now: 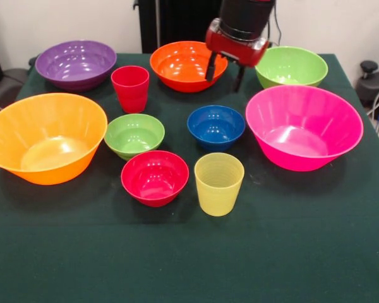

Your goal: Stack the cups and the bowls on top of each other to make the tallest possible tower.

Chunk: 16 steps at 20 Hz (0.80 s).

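Right of the medium orange bowl (pixel 186 65), gripper (pixel 225 71) hangs empty, jaws fully open; small blue bowl (pixel 216 126) sits upright, directly nearer the camera.

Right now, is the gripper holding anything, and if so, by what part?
Nothing is held. The gripper hangs open and empty above the back of the table, between the medium orange bowl and the medium green bowl.

A dark green cloth (pixel 189 265) covers the desk (pixel 25 290), reaching every visible edge. Behind it stands a pale wall (pixel 63 19), with a dark panel (pixel 177 19) at its middle. Black equipment and cables (pixel 374 85) sit beside the desk's right edge, and more dark gear (pixel 3 88) at the left. Soft overhead light falls evenly.
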Each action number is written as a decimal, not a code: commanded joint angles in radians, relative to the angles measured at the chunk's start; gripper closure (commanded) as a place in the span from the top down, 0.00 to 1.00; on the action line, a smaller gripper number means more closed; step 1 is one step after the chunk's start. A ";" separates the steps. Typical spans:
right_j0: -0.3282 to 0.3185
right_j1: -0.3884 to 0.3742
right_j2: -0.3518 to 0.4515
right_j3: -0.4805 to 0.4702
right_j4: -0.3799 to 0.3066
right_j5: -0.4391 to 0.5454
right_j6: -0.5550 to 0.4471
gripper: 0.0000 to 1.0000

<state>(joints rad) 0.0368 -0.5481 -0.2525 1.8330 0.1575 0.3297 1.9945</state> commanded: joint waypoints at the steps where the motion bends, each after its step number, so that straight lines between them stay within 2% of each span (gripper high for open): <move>1: -0.067 0.022 0.110 -0.056 -0.031 0.032 0.038 1.00; 5: -0.086 0.001 0.111 -0.106 -0.031 0.107 0.021 1.00; 11: -0.098 -0.004 0.116 -0.165 -0.039 0.150 0.009 1.00; 14: -0.111 0.024 0.130 -0.191 -0.043 0.123 0.003 1.00; 16: -0.123 0.044 0.147 -0.179 -0.047 0.060 0.009 1.00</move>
<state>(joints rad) -0.0605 -0.5576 -0.2430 1.7297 0.1573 0.3698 1.9945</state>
